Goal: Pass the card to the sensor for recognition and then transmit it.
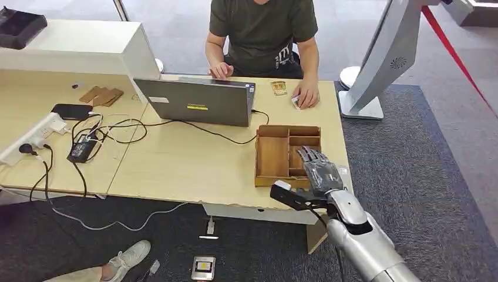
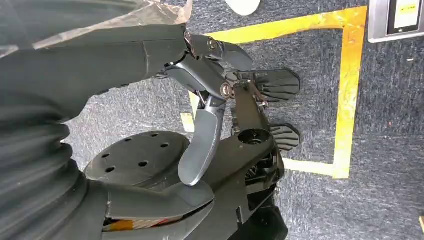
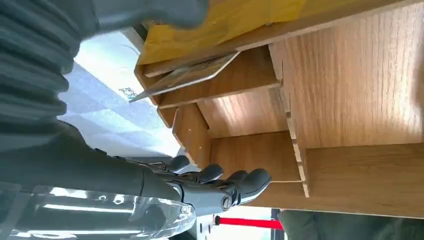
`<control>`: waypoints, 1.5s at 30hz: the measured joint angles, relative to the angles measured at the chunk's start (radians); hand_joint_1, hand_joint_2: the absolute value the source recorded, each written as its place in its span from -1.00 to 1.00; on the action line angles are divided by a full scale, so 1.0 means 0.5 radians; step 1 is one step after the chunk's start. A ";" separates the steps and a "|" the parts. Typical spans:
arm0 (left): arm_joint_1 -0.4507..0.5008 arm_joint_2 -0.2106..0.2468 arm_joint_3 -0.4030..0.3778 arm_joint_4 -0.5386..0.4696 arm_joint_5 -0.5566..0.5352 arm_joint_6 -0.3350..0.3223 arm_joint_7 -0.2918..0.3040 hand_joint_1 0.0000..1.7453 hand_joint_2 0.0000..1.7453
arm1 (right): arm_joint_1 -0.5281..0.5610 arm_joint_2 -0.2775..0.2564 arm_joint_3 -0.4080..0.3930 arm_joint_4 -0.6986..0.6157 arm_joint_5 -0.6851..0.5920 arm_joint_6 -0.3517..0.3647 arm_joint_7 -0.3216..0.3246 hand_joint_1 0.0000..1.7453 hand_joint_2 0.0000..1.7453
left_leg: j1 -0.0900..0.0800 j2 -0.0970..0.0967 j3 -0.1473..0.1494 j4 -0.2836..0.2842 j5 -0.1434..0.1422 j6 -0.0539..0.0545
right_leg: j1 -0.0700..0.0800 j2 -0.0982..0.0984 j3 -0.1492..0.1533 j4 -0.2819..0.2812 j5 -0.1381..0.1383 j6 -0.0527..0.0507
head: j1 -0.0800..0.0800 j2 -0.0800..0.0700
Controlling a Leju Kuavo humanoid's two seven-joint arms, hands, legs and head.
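Note:
A wooden tray (image 1: 259,158) with several compartments sits at the table's near right corner. My right hand (image 1: 319,169) hovers over its right-hand compartments, fingers stretched out and holding nothing. In the right wrist view a thin card (image 3: 185,77) leans tilted inside one compartment of the tray (image 3: 295,135), apart from my dark fingers (image 3: 225,184). My left hand (image 2: 210,100) hangs over the floor with nothing in it. A person across the table rests a hand on a small white card (image 1: 295,101), and a yellowish card (image 1: 278,88) lies beside it.
An open laptop (image 1: 197,101) stands mid-table in front of the person. Cables, a power strip (image 1: 35,134) and a phone (image 1: 70,110) cover the left side. A white screen on a stand (image 1: 382,64) rises to the right. A small device (image 1: 203,267) lies on the floor.

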 joint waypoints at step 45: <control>0.010 0.000 0.000 0.000 0.008 0.000 -0.013 -1.00 1.00 | -0.088 -0.073 -0.073 -0.248 -0.082 0.021 0.051 0.98 1.00 | 0.000 0.000 0.001 0.001 0.000 0.000 | 0.000 0.000 0.000 0.000 0.000 0.000 | 0.000 0.000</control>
